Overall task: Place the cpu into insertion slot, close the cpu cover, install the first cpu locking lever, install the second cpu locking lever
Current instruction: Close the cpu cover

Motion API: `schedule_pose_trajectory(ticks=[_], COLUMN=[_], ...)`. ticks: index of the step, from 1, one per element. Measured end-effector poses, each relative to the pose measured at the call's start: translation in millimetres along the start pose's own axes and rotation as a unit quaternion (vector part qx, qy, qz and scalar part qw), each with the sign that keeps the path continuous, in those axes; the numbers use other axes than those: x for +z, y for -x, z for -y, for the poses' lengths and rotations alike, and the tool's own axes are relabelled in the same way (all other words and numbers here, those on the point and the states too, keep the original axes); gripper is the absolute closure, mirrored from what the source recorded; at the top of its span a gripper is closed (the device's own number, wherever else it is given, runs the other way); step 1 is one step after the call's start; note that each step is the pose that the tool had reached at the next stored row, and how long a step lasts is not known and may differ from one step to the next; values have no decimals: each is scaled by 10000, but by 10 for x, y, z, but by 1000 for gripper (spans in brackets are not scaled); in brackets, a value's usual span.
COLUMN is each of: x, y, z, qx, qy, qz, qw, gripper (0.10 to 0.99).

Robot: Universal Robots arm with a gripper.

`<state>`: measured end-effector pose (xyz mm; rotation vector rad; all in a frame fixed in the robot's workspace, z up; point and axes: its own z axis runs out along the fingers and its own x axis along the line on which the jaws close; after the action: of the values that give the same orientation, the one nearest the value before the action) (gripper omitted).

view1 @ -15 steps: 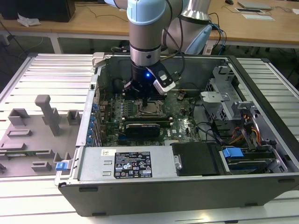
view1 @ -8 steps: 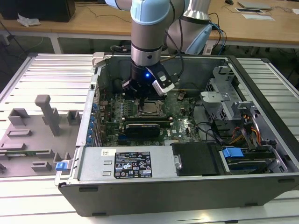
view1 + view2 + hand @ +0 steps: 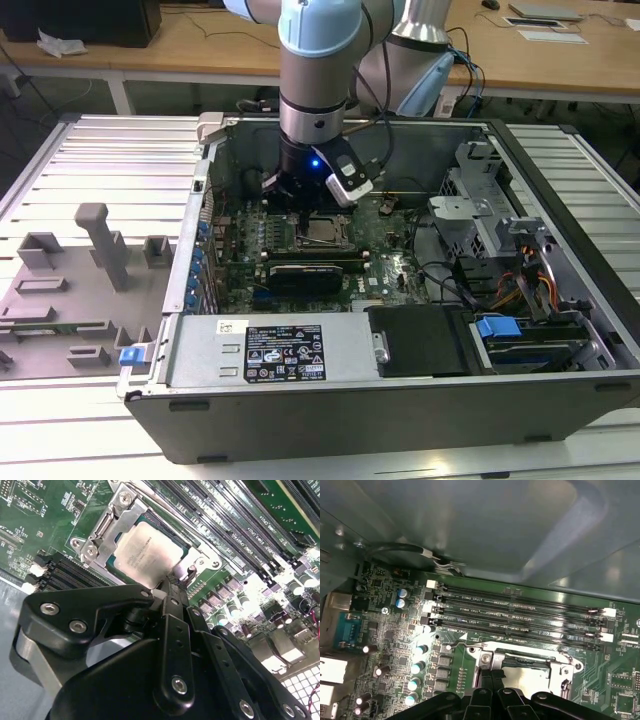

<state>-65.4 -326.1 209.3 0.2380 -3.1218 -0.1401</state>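
Pale-blue, silver arm (image 3: pixel 318 90); black fingers (image 3: pixel 172 630), silver screws (image 3: pixel 179 684); blue wrist light (image 3: pixel 316 161); black cable (image 3: pixel 386 112).

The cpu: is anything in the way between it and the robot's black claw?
Nothing visible does. The cpu lies in the insertion slot, framed by the cpu cover, and the gripper hangs right at the cover's edge, beside the chip.

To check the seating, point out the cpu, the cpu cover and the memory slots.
cpu (image 3: pixel 147 550): second wrist view, centre of metal top.
cpu cover (image 3: pixel 120 512): second wrist view, frame's side bar.
memory slots (image 3: pixel 530 616): first wrist view, a black slot.
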Motion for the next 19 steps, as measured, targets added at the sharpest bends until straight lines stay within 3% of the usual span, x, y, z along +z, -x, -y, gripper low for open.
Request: schedule_pose_trajectory(ticks=[14, 19], x=[45, 45], y=[-6, 44], z=[4, 12], qx=[0, 0], qy=[-1, -1], qz=[-2, -1], qw=[10000, 10000], gripper=[980, 980])
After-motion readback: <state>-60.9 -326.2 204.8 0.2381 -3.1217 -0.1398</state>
